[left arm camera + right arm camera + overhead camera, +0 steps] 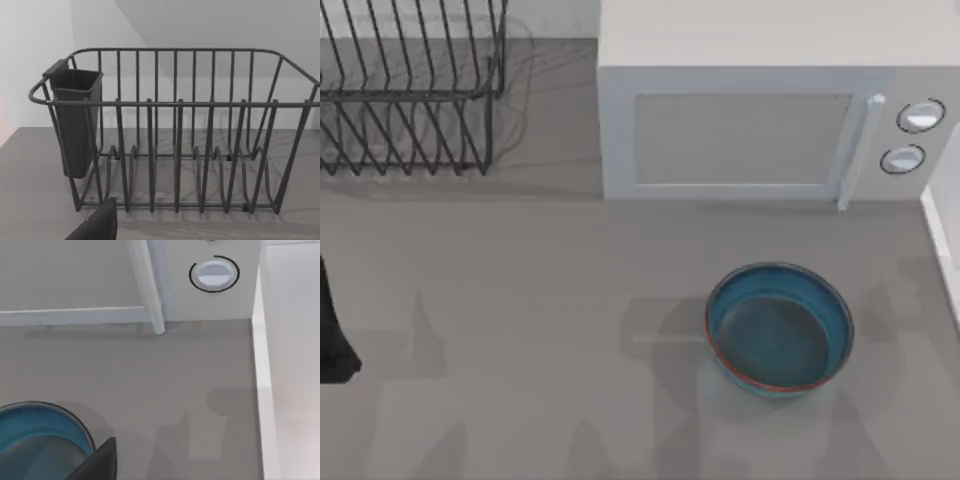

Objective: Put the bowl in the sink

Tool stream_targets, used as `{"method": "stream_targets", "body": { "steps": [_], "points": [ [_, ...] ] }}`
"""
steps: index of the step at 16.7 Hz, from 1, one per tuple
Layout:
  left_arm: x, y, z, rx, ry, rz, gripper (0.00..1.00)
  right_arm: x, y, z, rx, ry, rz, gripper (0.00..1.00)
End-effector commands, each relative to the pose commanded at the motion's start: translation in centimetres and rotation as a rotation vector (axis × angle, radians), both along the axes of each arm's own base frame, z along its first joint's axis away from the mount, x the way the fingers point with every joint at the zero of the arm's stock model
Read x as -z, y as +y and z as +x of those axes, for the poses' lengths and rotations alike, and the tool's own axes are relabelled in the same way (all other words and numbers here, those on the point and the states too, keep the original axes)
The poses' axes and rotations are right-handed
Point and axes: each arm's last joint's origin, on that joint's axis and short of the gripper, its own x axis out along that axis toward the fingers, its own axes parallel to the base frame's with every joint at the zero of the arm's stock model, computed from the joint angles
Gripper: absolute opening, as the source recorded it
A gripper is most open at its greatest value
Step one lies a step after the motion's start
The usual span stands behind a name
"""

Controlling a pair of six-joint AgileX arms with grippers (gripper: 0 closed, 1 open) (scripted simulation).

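The bowl is glossy blue with a thin reddish-brown rim. It stands upright and empty on the grey table, right of centre, in front of the white microwave. In the right wrist view the bowl lies close beside a dark part of my right gripper, which is above the table near the bowl. A white raised edge, apparently the sink's rim, runs along the table's right side. My left arm is parked at the left edge, and a dark part of my left gripper faces the rack.
A dark wire dish rack with a cutlery cup stands at the back left. The microwave's handle and two knobs face forward. Open grey tabletop lies left of and in front of the bowl.
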Motion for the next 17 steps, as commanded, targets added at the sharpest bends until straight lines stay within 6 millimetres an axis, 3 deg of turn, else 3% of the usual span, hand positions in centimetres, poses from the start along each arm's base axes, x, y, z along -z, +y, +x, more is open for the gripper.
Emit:
{"method": "stream_targets", "body": {
  "steps": [5,10,14,17],
  "points": [
    [0.0,0.0,0.0,0.0,0.0,0.0,1.0,-1.8,3.7,6.1,-0.028,0.44,-0.017,1.0],
    [0.0,0.0,0.0,0.0,0.0,0.0,1.0,-0.8,8.3,11.6,-0.017,0.781,-0.09,1.0],
    [0.0,0.0,0.0,0.0,0.0,0.0,1.0,0.4,11.1,14.1,-0.001,0.932,-0.144,1.0],
    [0.0,0.0,0.0,0.0,0.0,0.0,1.0,0.8,11.9,14.8,0.005,0.97,-0.161,1.0]
  ]
}}
